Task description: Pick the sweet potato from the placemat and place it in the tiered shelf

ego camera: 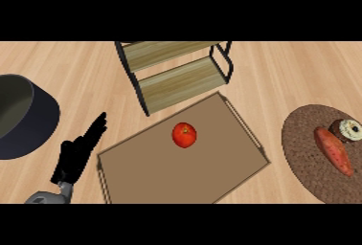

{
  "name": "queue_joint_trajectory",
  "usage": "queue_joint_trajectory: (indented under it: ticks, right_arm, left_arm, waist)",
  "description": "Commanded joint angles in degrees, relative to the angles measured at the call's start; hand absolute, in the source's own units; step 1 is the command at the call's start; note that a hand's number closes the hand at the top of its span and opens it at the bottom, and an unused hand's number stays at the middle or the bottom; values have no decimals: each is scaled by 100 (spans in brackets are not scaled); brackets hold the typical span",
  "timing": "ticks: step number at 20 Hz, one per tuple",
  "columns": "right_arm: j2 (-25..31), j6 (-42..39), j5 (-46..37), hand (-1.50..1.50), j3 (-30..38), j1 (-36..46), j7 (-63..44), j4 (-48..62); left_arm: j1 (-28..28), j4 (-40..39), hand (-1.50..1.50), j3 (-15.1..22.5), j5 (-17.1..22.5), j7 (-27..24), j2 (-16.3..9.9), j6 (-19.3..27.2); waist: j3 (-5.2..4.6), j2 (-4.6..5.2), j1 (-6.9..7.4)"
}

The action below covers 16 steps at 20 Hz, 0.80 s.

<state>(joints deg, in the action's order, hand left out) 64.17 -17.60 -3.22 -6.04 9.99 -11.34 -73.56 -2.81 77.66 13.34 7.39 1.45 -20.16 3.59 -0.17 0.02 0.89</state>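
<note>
A sweet potato (333, 151) lies lengthwise on a round woven placemat (305, 165) at the right edge of the frame, its orange-red body running from upper left to lower right. Just beside its upper end, and apparently touching it, sits a small round item with a pale ring and dark rim (348, 130), too small to identify. At the top centre stands the tiered shelf (176, 76), 2 wooden levels in a dark metal frame, well apart from the placemat. Below the shelf, a brown tray (212, 177) with thin side handles sits at an angle on the light wooden worktop (71, 62), carrying 1 red tomato (185, 135) near its upper middle. A large dark pot (21, 117) fills the left edge. The robot's left hand (76, 153) shows at lower left, between the pot and the tray, fingers straight and close together, pointing toward the upper right and holding nothing. The right hand is out of the picture.
</note>
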Motion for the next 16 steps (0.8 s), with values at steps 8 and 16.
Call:
queue_joint_trajectory:
  ticks: [8,16]
  right_arm:
    - [-1439,-305,-813,-150,-870,586,-2586,-1204]
    - [-2152,-649,-1655,-150,-792,810,-2764,-380]
  left_arm:
    - [70,114,0,-54,-303,57,260,86]
    - [269,34,0,-195,-486,-14,366,-157]
  waist:
    - [13,-8,-70]
    - [17,1,-55]
